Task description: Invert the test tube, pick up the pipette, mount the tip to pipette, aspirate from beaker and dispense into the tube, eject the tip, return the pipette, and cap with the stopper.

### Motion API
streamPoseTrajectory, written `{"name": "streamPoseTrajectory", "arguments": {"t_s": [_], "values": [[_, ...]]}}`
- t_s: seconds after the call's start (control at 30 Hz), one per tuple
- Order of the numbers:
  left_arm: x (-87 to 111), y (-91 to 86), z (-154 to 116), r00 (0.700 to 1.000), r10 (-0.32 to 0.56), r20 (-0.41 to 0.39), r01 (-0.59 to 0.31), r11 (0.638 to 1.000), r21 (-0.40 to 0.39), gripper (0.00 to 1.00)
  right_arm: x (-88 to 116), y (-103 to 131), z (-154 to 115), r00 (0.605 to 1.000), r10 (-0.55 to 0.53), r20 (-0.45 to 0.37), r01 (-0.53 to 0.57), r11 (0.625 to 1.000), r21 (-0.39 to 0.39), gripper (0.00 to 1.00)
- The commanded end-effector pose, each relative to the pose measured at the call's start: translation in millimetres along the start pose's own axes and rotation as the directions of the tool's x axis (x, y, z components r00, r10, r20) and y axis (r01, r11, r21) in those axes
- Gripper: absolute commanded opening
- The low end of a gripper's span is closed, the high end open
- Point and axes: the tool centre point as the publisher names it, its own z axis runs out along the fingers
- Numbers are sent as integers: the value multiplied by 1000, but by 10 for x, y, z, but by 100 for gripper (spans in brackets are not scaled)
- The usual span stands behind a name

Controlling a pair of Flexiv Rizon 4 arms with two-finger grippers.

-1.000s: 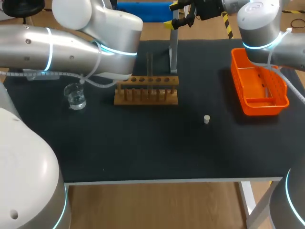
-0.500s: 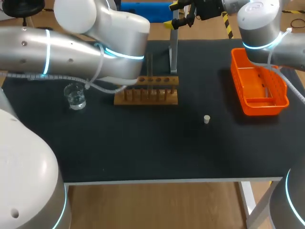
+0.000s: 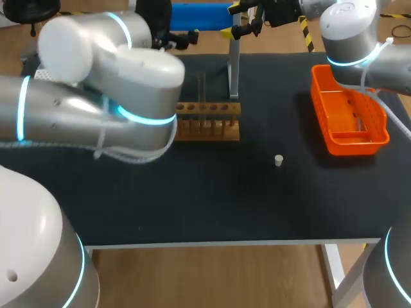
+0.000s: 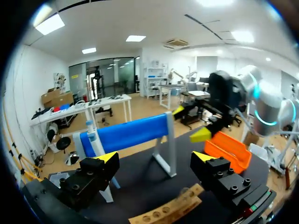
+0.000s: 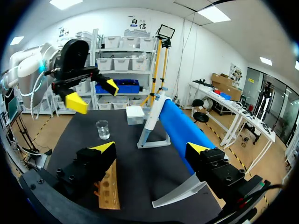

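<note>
A clear test tube [image 3: 202,90] stands upright in the wooden rack [image 3: 209,119]. Behind the rack, the pipette [image 5: 152,116] hangs on its white stand [image 3: 234,64]. The small white stopper [image 3: 279,160] lies on the black mat in front of the rack, to its right. The water beaker [image 5: 102,129] shows only in the right wrist view; my left arm hides it from the head camera. My left gripper [image 4: 156,158] is open and empty, raised above the rack's left end. My right gripper [image 5: 152,148] is open and empty too, high at the back by the stand's top [image 3: 231,20].
An orange basket [image 3: 350,119] sits at the table's right side. A small white box [image 5: 135,114] stands beyond the pipette stand. My bulky left arm [image 3: 96,109] hangs over the table's left half.
My left arm has lifted and swung back over the left of the table, now covering the beaker. The tube, rack, stopper and right arm have not moved.
</note>
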Motion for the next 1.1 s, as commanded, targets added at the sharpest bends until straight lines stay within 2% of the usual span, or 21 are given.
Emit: {"name": "streamPoseTrajectory", "arguments": {"t_s": [0.03,0.3,0.53,0.73,1.1], "values": [[82,148,-439,928,153,-340,-88,976,200,100,-22,7,-6,1000,0,-6,0,1000,5,100],[357,236,-367,815,278,-509,-156,950,270,100,-22,7,-6,1000,0,-6,0,1000,5,100],[517,367,-208,723,326,-609,-197,942,271,100,-22,7,-6,1000,0,-6,0,1000,5,100],[531,474,-67,699,330,-635,-218,943,250,100,-22,7,-6,1000,0,-6,0,1000,5,100],[522,587,125,659,337,-672,-216,941,260,100,-22,7,-6,1000,0,-6,0,1000,5,100]]}}
